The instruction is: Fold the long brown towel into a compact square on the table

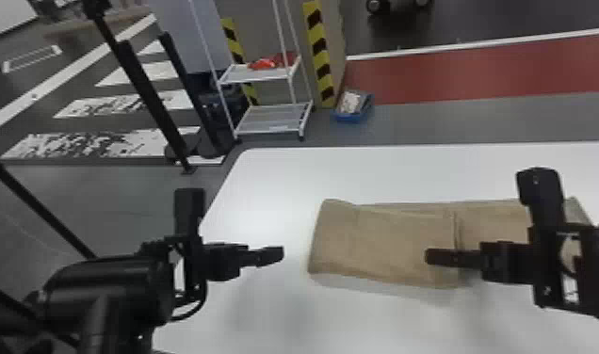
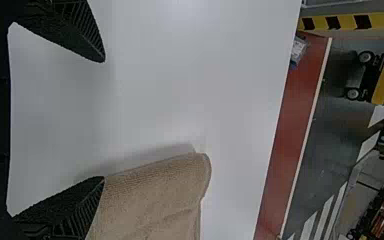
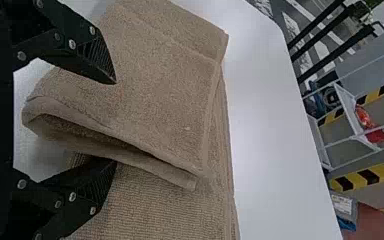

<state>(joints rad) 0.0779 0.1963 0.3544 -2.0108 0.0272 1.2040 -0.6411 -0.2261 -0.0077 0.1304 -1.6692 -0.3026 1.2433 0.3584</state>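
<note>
The brown towel (image 1: pixel 383 245) lies on the white table with its left part folded over toward the right, the flap's edge ending near the middle. My left gripper (image 1: pixel 282 254) is left of the towel, over bare table. In the left wrist view, that gripper (image 2: pixel 104 120) is open, the towel's end (image 2: pixel 155 200) beside one finger. My right gripper (image 1: pixel 428 257) is above the flap's edge in the head view. The right wrist view has this gripper (image 3: pixel 116 122) open, its fingers on either side of the flap's loose edge (image 3: pixel 130 145), nothing visibly gripped.
The white table's (image 1: pixel 284 174) left and far edges show. Beyond it stand a white shelf rack (image 1: pixel 270 117), striped posts and a blue bin (image 1: pixel 353 107) on the floor. The towel's uncovered part (image 1: pixel 491 221) extends right, partly behind the right arm.
</note>
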